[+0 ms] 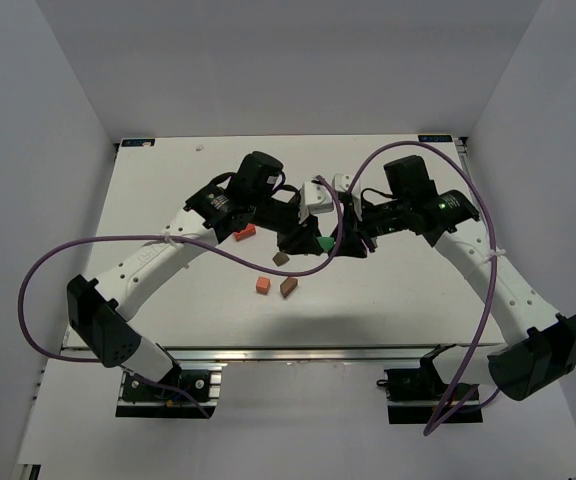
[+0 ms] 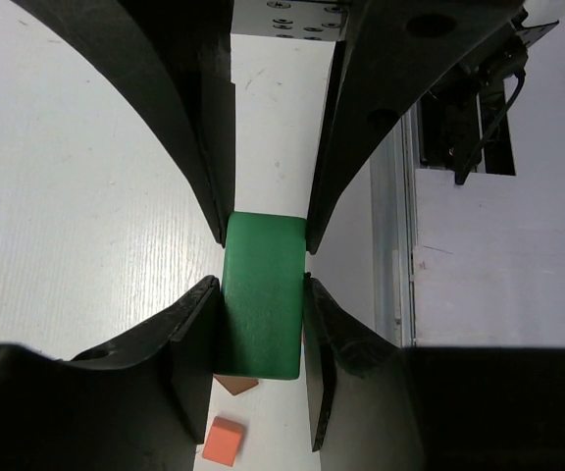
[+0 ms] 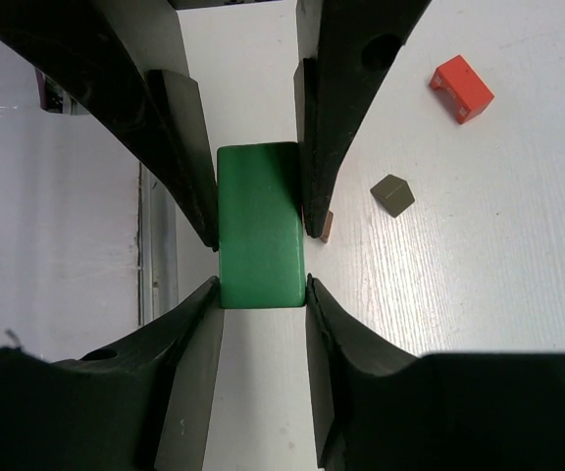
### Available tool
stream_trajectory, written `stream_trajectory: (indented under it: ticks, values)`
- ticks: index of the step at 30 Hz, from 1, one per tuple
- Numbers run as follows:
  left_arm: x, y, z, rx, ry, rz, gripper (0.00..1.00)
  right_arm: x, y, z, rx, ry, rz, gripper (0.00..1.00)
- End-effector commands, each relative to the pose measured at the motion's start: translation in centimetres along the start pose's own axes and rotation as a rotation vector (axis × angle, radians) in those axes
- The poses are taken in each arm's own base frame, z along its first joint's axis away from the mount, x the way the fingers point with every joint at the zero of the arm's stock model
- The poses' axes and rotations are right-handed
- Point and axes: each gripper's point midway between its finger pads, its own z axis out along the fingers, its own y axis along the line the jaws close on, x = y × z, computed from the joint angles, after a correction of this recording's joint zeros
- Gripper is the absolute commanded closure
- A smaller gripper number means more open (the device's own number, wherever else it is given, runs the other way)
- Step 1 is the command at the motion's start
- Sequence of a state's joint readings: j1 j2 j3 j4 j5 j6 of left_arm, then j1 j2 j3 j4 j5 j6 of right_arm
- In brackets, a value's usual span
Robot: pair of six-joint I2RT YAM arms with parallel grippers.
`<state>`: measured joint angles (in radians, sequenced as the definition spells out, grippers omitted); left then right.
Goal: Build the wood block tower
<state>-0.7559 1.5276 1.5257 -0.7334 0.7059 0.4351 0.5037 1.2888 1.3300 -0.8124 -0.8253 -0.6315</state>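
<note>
Top view: the green slab (image 1: 325,243) is clamped at mid-table between the left gripper (image 1: 311,243) and the right gripper (image 1: 340,243), both closed on it.
Left wrist: the slab is pinched by both finger pairs, and an orange cube (image 2: 224,441) is noted nearby.
Right wrist: the red notched piece (image 3: 461,88) is seen well apart.

White table (image 1: 398,290); plain pale walls (image 1: 288,60) on three sides

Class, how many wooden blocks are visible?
5: green slab held by left gripper and right gripper; red block left of it; dark block, orange cube, brown block nearer us. More may be hidden.
</note>
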Motion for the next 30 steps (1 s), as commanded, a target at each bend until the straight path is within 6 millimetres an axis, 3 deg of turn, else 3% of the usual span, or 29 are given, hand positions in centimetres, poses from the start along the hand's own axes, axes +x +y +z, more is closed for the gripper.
stream_trajectory:
  ticks: [1,7,8,9,11,13,16,20,23,27,30]
  values:
    - [2.5,-0.9,1.4,-0.026,0.132,-0.075,0.6,-0.5,-0.7,0.0,0.028,0.057,-0.138,0.96]
    - [2.6,-0.6,1.8,-0.042,0.156,-0.071,0.59,-0.3,-0.5,-0.2,0.03,0.07,-0.152,0.96]
    - [2.3,-0.6,1.8,-0.041,0.155,-0.07,0.63,-0.3,-0.5,-0.3,0.032,0.072,-0.152,0.94]
    - [2.3,-0.6,1.8,-0.035,0.156,-0.065,0.81,-0.2,-0.6,-0.3,0.037,0.073,-0.153,0.92]
    - [1.9,-0.7,1.9,-0.029,0.145,-0.057,1.0,-0.2,-0.9,-0.3,0.054,0.072,-0.153,0.86]
    - [1.6,-0.7,1.9,-0.028,0.136,-0.049,1.0,-0.2,-1.2,-0.2,0.072,0.069,-0.146,0.81]
    - [1.1,-0.6,1.6,-0.035,0.124,-0.027,1.0,0.2,-1.6,-0.3,0.105,0.082,-0.123,0.66]
    - [0.4,-0.5,1.4,-0.039,0.103,0.017,1.0,0.7,-2.4,-0.3,0.159,0.085,-0.112,0.29]
    - [0.2,-0.1,1.0,-0.068,0.091,0.052,1.0,0.7,-2.5,-0.4,0.182,0.07,-0.129,0.11]
    - [0.2,0.6,0.4,-0.111,0.073,0.089,1.0,0.7,-2.6,-0.7,0.217,0.053,-0.16,0.11]
    - [0.7,3.3,-1.4,-0.203,0.025,0.041,1.0,0.9,-2.8,-1.0,0.249,0.049,-0.155,0.11]
